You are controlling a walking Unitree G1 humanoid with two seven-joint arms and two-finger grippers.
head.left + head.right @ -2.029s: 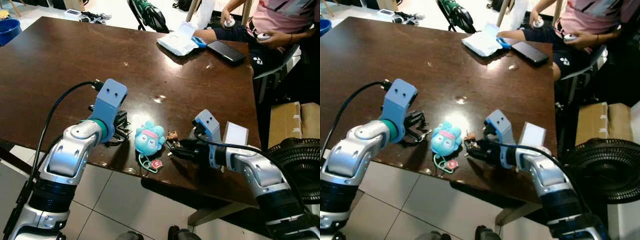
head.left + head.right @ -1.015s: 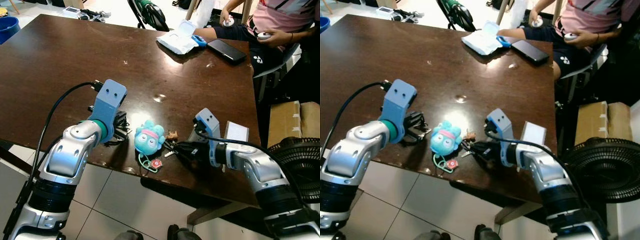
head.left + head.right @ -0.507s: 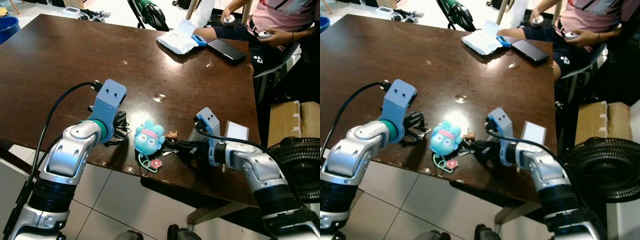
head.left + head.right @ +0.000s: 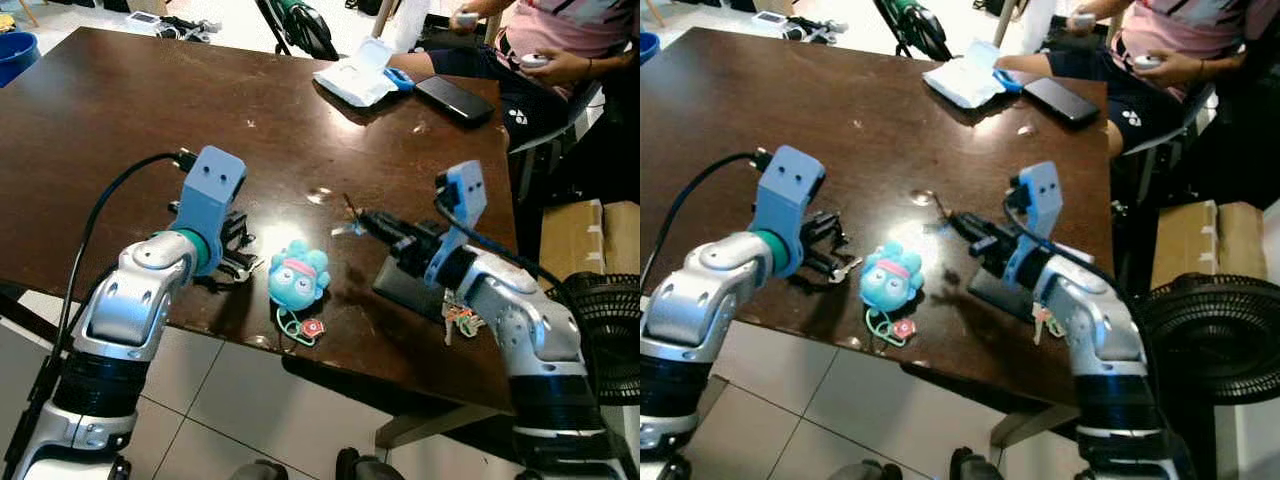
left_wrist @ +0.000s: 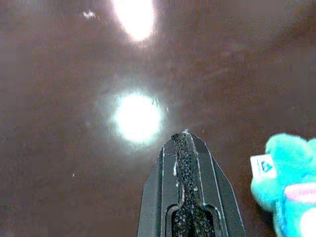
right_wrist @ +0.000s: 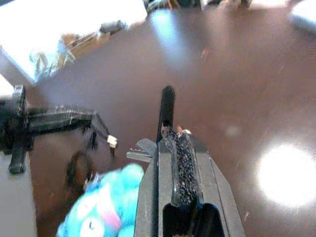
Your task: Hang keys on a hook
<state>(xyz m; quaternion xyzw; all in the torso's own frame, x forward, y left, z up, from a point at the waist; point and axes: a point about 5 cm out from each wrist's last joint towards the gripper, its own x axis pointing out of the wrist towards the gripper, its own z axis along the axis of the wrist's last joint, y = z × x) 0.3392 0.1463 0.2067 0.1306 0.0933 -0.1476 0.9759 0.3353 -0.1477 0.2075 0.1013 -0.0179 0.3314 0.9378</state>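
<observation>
Near the lower edge, on the dark table [image 4: 120,110], a blue plush charm [image 4: 298,278], with the left gripper [image 4: 232,252] just left of it (open or closed: cannot tell). Mid-frame, raised above the wood, the right gripper [image 4: 352,217] pinched shut on a small key [image 6: 139,148]; pick-up seemingly done. Next, probably: finding a hook, none clearly visible, and slipping the key over it

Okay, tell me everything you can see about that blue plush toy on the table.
The blue plush toy is a soft, rounded turquoise figure with a pink band across its head and a face on top. It lies flat on the dark brown table near the front edge, between the two arms. A green loop with a small red charm trails from it toward the edge. Neither claw touches it.
</observation>
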